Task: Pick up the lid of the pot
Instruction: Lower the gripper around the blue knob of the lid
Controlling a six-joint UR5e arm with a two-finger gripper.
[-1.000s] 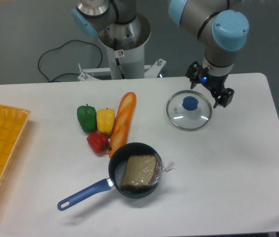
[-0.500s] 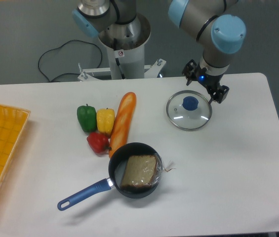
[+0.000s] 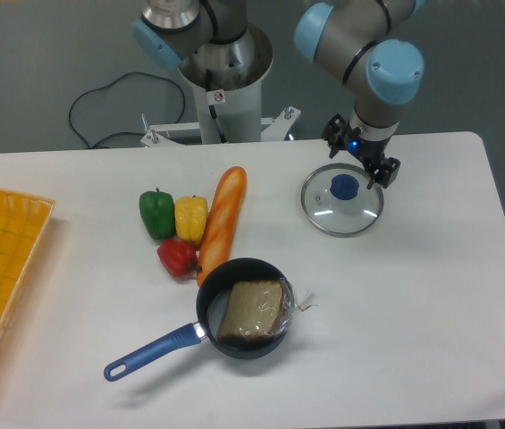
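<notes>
The clear glass pot lid with a thin metal rim [image 3: 337, 216] lies flat on the white bench [image 3: 431, 313], its blue round knob [image 3: 344, 187] facing up. Just by its far right edge, as the camera sees it, is the dark two-finger claw [image 3: 360, 157], its fingers parted with nothing between them; how high they are above the lid I cannot tell.

The knob looks like the place to take hold: small, raised, and narrow enough to fit in the gap. The fingers should straddle it squarely, come down low around its sides and close evenly. The lid is likely stiff and moderately heavy for its width, so a grip high or off to one side could let it tilt or swing. If the knob is smooth plastic, a light pinch may slip. The glass is probably breakable and slick, so neither fingertip should press down on it, and the lift wants to be slow, straight and level.
</notes>
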